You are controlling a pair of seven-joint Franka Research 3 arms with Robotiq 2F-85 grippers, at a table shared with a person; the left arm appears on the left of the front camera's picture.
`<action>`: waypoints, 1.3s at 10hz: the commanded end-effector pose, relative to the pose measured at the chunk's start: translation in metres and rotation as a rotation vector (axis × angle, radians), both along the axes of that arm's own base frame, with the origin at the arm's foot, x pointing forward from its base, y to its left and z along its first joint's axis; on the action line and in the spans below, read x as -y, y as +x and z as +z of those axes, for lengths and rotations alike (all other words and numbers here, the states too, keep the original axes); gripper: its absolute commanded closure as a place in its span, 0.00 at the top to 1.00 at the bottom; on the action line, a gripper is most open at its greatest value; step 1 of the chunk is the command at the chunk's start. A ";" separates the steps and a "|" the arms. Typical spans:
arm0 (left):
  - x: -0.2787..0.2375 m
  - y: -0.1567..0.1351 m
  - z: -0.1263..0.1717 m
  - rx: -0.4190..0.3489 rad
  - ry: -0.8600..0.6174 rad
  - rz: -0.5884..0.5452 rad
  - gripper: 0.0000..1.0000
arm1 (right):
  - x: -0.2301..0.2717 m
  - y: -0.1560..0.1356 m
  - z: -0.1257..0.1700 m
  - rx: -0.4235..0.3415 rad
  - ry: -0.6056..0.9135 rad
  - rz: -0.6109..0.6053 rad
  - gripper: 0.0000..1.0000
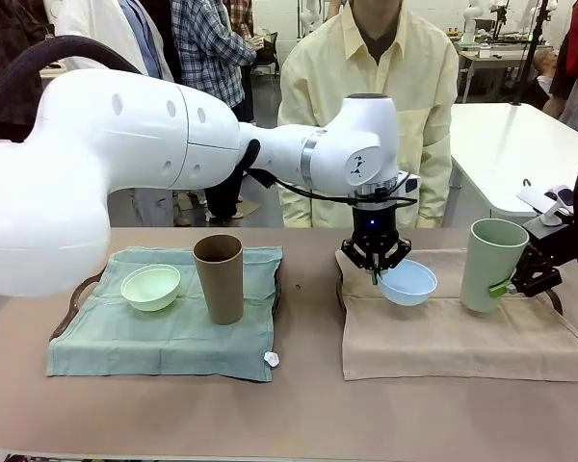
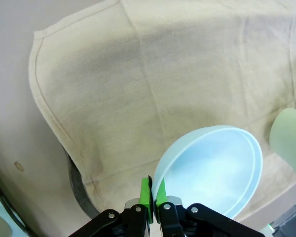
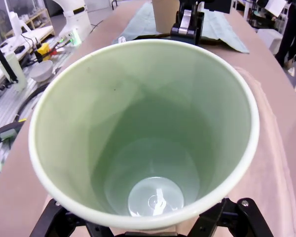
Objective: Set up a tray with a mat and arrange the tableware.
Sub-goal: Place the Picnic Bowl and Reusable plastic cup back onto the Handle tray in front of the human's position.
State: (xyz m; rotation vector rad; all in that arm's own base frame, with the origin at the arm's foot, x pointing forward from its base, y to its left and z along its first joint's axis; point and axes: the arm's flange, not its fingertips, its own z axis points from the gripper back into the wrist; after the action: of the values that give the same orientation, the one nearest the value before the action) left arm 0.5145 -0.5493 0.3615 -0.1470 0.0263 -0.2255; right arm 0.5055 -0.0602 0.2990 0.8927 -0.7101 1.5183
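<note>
I am working from my side of the brown table point(image 1: 308, 414), and nearest to me on the left a green cloth mat point(image 1: 164, 332) is lying over a dark tray point(image 1: 77, 298), with a small white scrap point(image 1: 271, 359) just off its near right corner. On that mat a small mint green matte bowl point(image 1: 150, 286) is sitting left of a tall brown handleless cup point(image 1: 219, 279), the two close together but apart.

On the right a beige cloth mat point(image 1: 462, 337) is covering a second dark tray point(image 2: 78, 190), whose rim is peeking out at the mat's left edge. My left claw point(image 1: 375, 272) is reaching across the middle and hanging over the far left part of that mat, its green pads point(image 2: 147, 193) pinched tight on the rim of a small light blue matte bowl point(image 1: 407, 282). The bowl is tilting, its hollow facing partly towards me; I cannot tell whether its underside is touching the cloth.

Further right, my right claw point(image 1: 506, 287) is gripping a tall pale green handleless cup point(image 1: 494, 263) low on its right side, jaws spread wide around it. The cup is standing upright at the far right part of the beige mat, well apart from the blue bowl.

Beyond the far edge a person in a pale yellow shirt point(image 1: 371, 96) is standing facing me.
</note>
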 end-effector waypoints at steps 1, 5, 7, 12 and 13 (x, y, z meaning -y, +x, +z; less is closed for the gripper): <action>0.003 0.004 -0.008 0.030 0.011 -0.034 0.04 | -0.002 0.009 -0.009 0.042 -0.003 0.033 0.82; 0.003 0.011 -0.018 0.054 -0.031 -0.051 0.04 | -0.003 0.016 -0.019 0.032 0.020 0.044 0.82; 0.004 0.010 -0.018 0.052 -0.024 -0.044 0.64 | -0.002 0.015 -0.019 0.026 0.023 0.029 1.00; -0.008 0.007 0.001 0.051 -0.006 -0.035 0.86 | 0.021 0.009 0.017 0.014 -0.060 -0.033 1.00; -0.012 0.006 0.007 0.052 -0.005 -0.037 1.00 | 0.035 0.009 0.023 -0.006 -0.074 -0.062 1.00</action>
State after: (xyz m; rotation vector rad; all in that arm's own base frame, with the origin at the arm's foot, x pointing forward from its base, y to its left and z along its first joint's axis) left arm 0.5244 -0.5477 0.3607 -0.1688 -0.0231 -0.2515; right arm 0.5145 -0.0857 0.3143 0.8302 -0.7151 1.5157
